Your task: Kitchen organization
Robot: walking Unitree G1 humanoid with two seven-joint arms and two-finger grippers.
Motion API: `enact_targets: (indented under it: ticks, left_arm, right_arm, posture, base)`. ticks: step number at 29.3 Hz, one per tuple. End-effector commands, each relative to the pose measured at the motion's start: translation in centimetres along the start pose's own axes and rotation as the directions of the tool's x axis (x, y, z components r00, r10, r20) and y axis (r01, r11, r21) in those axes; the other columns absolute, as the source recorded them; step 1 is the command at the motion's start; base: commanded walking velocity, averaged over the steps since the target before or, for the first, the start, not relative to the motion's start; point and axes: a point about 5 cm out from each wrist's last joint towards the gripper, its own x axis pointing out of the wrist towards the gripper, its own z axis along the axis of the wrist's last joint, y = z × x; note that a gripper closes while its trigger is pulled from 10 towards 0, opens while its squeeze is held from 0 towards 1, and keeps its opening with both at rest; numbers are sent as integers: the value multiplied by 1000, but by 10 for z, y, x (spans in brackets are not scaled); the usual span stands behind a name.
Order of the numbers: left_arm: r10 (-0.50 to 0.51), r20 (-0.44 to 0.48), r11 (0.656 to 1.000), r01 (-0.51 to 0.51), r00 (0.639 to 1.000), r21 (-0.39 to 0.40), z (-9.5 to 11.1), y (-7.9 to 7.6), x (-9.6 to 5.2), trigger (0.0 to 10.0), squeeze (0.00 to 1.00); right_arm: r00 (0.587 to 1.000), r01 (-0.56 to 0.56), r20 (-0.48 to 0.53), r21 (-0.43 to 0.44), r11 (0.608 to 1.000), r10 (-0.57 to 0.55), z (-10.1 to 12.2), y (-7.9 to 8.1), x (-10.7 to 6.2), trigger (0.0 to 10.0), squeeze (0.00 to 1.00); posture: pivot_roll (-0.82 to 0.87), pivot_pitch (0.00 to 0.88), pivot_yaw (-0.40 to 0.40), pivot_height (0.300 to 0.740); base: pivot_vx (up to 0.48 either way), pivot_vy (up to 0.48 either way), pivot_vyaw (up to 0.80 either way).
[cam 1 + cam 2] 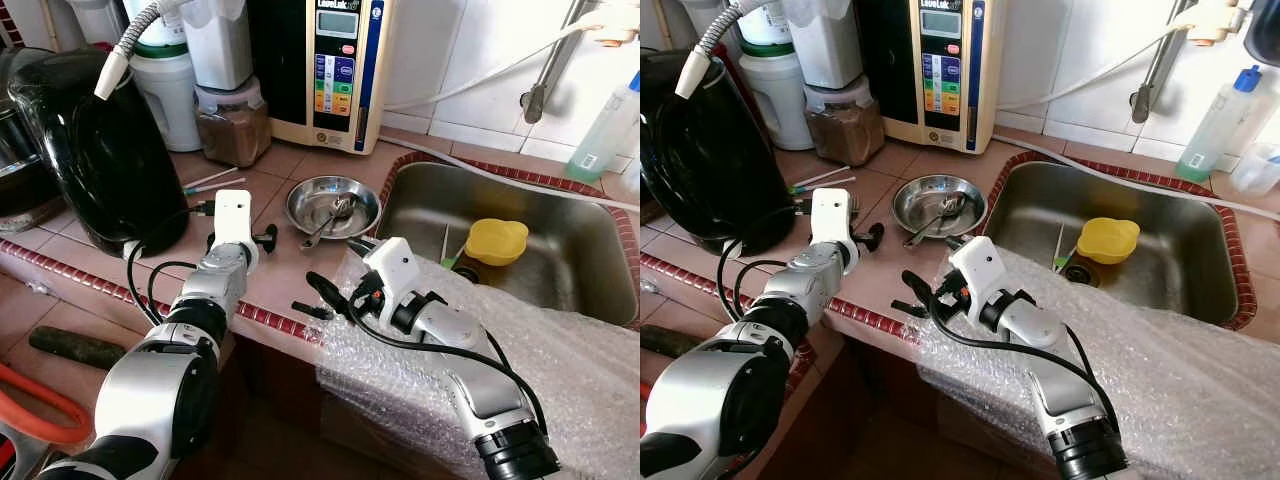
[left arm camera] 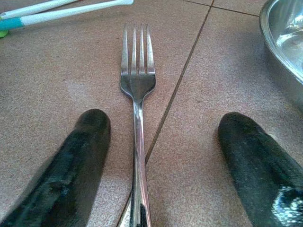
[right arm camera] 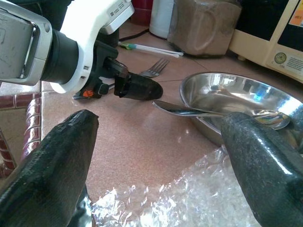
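So the left gripper (image 2: 161, 161) is down low on the tiled counter (image 1: 280, 175) with its two black fingers (image 2: 75, 156) spread wide, one on each side of a fork's (image 2: 137, 85) handle and not touching it yet. The fork lies flat, tines pointing away toward the toothbrushes (image 1: 212, 182) at about 11 o'clock from the wrist. Looks to me like the grab-the-fork step is just starting; next it probably needs to drop a touch and pinch the thin handle square on, which is fiddly since flat metal on tile likes to skid out. The steel bowl (image 1: 333, 205) with a spoon (image 1: 325, 225) resting over its rim sits at roughly 2 o'clock from that gripper, and the sink (image 1: 560, 260) with a yellow cup (image 1: 497, 240) is further right. The right gripper (image 1: 335, 295) hovers released over the counter edge by the bubble wrap (image 1: 560, 370), holding nothing. Handy bit: the left wrist view gives the fork lined up between the fingers, which the head views hide behind the wrist, while the right wrist view catches the fork tines poking out past the left gripper from the side.
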Motion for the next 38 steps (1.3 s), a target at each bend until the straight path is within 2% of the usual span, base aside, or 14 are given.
enact_targets:
  ticks: [1,4,16,31,38]
  left_arm:
    - [-13,-50,1000,14,999,11,-13,1,-1,0,0]
    - [-18,-67,1000,18,998,2,-16,1,-1,0,0]
    - [6,-119,996,4,993,89,-33,8,-3,0,0]
    - [31,-133,998,-23,991,66,-44,11,-5,0,0]
    - [94,-147,995,-87,985,52,-66,19,-10,0,0]
  right_arm:
    - [1000,7,3,-5,1000,-7,0,0,-1,10000,0]
    - [1000,8,4,-3,1000,-8,0,1,-1,10000,0]
    - [1000,5,3,1,1000,-5,-1,1,-1,10000,0]
    - [1000,3,0,-2,1000,-3,-1,0,-1,10000,0]
    - [1000,1,-2,-3,1000,-1,-2,0,-1,10000,0]
  posture:
    - [-41,0,54,740]
    - [-40,0,55,740]
    - [-31,0,52,740]
    - [-34,0,49,740]
    - [-30,0,42,740]
  base:
    - [0,0,0]
    - [0,0,0]
    - [0,0,0]
    - [0,0,0]
    - [0,0,0]
